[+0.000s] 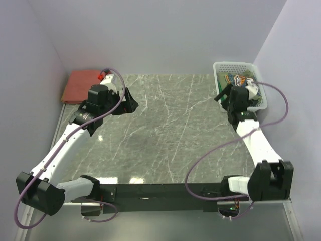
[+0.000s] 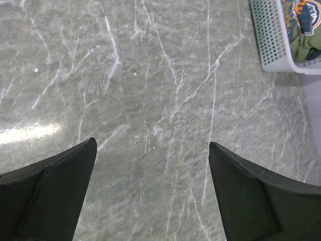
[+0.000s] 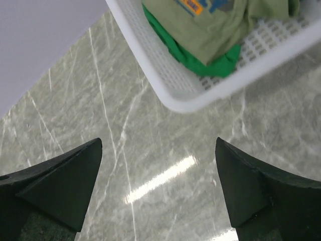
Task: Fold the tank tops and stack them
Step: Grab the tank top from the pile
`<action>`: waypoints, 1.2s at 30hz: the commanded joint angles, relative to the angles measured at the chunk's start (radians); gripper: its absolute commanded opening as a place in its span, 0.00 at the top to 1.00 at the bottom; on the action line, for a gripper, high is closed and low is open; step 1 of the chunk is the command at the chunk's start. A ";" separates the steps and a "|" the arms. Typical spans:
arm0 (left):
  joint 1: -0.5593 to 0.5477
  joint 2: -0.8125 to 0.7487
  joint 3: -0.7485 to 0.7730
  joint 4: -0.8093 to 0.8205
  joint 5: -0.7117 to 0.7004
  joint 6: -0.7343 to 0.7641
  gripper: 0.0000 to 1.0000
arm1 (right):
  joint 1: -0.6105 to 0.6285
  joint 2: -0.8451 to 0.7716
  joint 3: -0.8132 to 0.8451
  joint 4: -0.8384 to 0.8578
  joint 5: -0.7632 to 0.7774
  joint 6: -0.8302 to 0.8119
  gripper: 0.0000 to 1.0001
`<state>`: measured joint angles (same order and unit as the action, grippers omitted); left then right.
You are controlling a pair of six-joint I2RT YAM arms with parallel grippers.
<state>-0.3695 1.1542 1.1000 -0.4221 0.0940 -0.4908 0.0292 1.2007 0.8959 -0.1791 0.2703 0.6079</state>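
**Two limp tops bunched in the basket, one lying flat at the far corner**

Top external view: the rust-red tank top [image 1: 80, 86] lies as a flat, tidy rectangle in the upper left of the frame, at the far left corner of the grey marble-patterned table [image 1: 170, 130]. The left gripper [image 1: 126, 103] hovers just right of it, jaws spread with nothing between them. In the upper right stands the white plastic mesh basket [image 1: 220, 68] with the olive green tank top [image 1: 234, 79] bunched inside. The right gripper [image 1: 224, 95] hangs at the basket's lower-left side, likewise spread and empty.

Left wrist view: the left gripper [image 2: 151, 143] frames only bare stone at the bottom of the frame. A corner of the basket [image 2: 271, 40] holding olive cloth [image 2: 307, 45] shows in the upper right, well apart from the fingers.

Right wrist view: the right gripper [image 3: 159, 141] is wide apart over the table, near the basket's rim [image 3: 190, 103]. In the upper part of the frame the olive top [image 3: 210, 30] lies crumpled over the bright green tank top [image 3: 200, 63], which peeks out beneath it.

Handling, as a judgement: these are light, limp cloths that will sag and drape from any single hold. They are not fragile, though the layers may drag each other along. The olive top is uppermost, so a raised fold or a strap of it looks like the best place to pinch. A deep pinch risks catching the green one or the mesh. Spreading it flat will likely want two holds, one per arm.
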 commanded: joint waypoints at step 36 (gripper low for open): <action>0.003 0.090 0.050 0.025 0.046 -0.022 0.02 | -0.249 0.970 1.012 -0.209 -0.132 0.030 1.00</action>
<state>-0.3687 1.2545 1.1172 -0.4290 0.1268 -0.4969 -0.2314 2.2894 1.9297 -0.4294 0.1131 0.6411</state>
